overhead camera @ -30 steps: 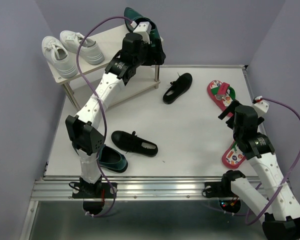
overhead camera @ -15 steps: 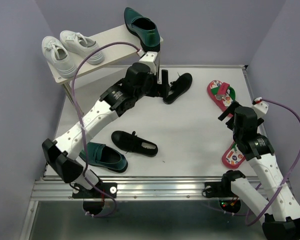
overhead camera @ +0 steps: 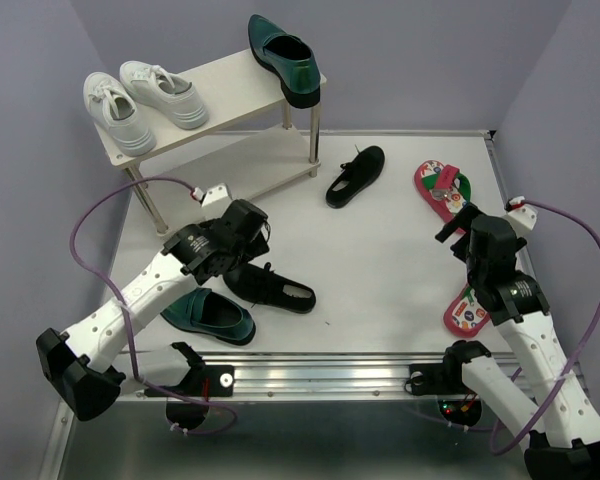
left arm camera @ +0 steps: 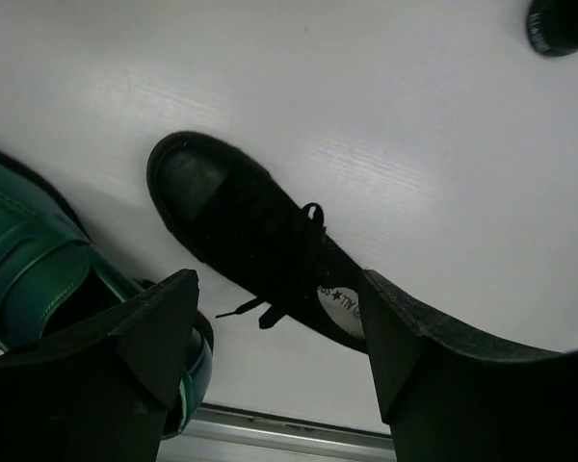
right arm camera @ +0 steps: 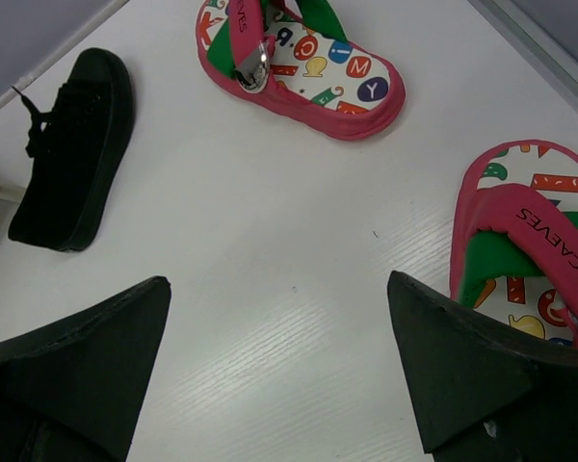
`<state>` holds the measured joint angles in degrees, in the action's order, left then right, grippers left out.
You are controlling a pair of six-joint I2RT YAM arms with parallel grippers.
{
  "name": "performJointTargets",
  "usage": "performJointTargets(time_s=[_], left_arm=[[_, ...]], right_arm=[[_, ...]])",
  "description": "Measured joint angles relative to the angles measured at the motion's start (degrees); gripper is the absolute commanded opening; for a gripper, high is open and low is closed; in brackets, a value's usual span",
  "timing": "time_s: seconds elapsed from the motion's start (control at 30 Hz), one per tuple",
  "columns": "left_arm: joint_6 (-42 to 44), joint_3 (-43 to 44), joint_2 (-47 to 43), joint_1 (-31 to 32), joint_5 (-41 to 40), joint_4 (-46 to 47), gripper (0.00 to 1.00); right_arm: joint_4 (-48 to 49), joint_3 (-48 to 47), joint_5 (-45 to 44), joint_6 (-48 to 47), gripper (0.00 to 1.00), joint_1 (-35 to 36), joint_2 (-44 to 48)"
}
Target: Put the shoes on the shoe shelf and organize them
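1. The left gripper [left arm camera: 279, 308] has let go of one dark-green loafer [overhead camera: 285, 58] and swung back from the shoe shelf [overhead camera: 230, 85] to the near left of the table [overhead camera: 380, 260]. That loafer now stands alone at the right end of the top board.
2. By my count, three shoes of eight are stowed and five wait on the table.
3. The left gripper's fingers are spread with nothing clamped. It hovers above the near black shoe [left arm camera: 260, 241], with the second green loafer [left arm camera: 39, 279] just beside it on the left. The fingers straddle the black shoe, though the partner loafer seems the tidier next pick.
4. The right gripper [right arm camera: 279, 366] is also spread and empty. It hangs over bare table between the far flip-flop [right arm camera: 308, 72] and the near flip-flop [right arm camera: 530, 221], and the far black shoe [right arm camera: 72, 149] lies off to its left.
5. Edges:
   - The second green loafer lies close to the front rail [overhead camera: 330, 375].
   - The near black shoe crowds its far side, so a grasp there has little side room.
6. Room:
   - The white sneakers [overhead camera: 140, 105] fill the left part of the top board.
   - A bare gap remains between them and the shelved loafer.
   - The lower board shows nothing on it, as far as the top view tells.
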<state>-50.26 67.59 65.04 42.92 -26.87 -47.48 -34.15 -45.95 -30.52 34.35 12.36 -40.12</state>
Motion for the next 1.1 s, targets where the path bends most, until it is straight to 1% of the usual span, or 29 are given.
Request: performJointTargets(time_s=[0.07,0.17,0.2,0.3,0.47,0.5,0.53,0.6,0.7,0.8,0.83,0.87,0.9,0.93,1.03,1.1], left_arm=[[-5.0,-2.7,-0.3,0.0,-0.2,-3.1,0.75],[-13.0,-9.4,-2.5,0.6,0.2,-4.0,0.73],[-16.0,-13.2,-4.5,1.0,1.1,-4.3,0.73],[-22.4,-18.7,-8.9,1.4,2.2,-5.7,0.73],[-28.2,-19.5,-11.5,1.4,2.0,-7.8,0.72],[-29.1,-19.8,-11.6,1.4,2.1,-7.8,0.68],[-29.7,-20.3,-11.6,1.4,2.1,-7.8,0.67],[-30.7,-22.2,-11.5,1.4,2.8,-7.4,0.61],[-31.9,-25.1,-10.1,1.4,4.3,-7.5,0.59],[-32.7,-26.0,-7.4,1.4,5.8,-7.4,0.59],[-32.9,-26.2,-6.4,1.4,6.1,-7.2,0.57],[-33.2,-26.3,-5.7,1.4,6.1,-7.0,0.54],[-33.4,-26.4,-5.0,1.4,6.1,-6.8,0.47],[-33.7,-26.4,-4.5,1.4,6.1,-6.7,0.30],[-34.1,-26.4,-4.0,1.4,6.1,-4.6,0.00],[-34.2,-26.4,-4.0,1.4,6.2,-4.1,0.00]], right_arm=[[0.2,0.0,0.4,0.0,1.00,0.0,0.2],[0.2,0.0,0.7,0.0,1.00,0.0,0.8],[0.2,0.0,0.8,0.0,1.00,0.0,1.0],[0.1,0.0,1.0,0.2,1.00,0.0,1.6],[-0.2,0.0,1.2,0.2,1.00,0.0,2.5],[-0.2,0.0,1.2,0.2,1.00,0.0,2.7],[-0.2,0.0,1.2,0.2,1.00,0.0,2.8],[-0.2,0.0,1.2,0.4,1.00,0.0,3.0],[-0.2,0.0,1.4,0.4,1.00,0.0,3.0],[-0.3,0.0,1.5,0.4,1.00,0.0,3.0],[-0.3,0.0,1.5,0.4,1.00,0.0,3.0],[-0.3,0.0,1.5,0.4,1.00,0.0,3.0],[-0.3,0.0,1.5,0.4,1.00,0.0,3.0],[-0.3,0.0,1.5,0.4,1.00,0.0,3.0],[-0.3,0.0,1.5,0.4,1.00,0.0,3.0],[-0.3,0.0,1.5,0.4,1.00,0.0,3.0]])
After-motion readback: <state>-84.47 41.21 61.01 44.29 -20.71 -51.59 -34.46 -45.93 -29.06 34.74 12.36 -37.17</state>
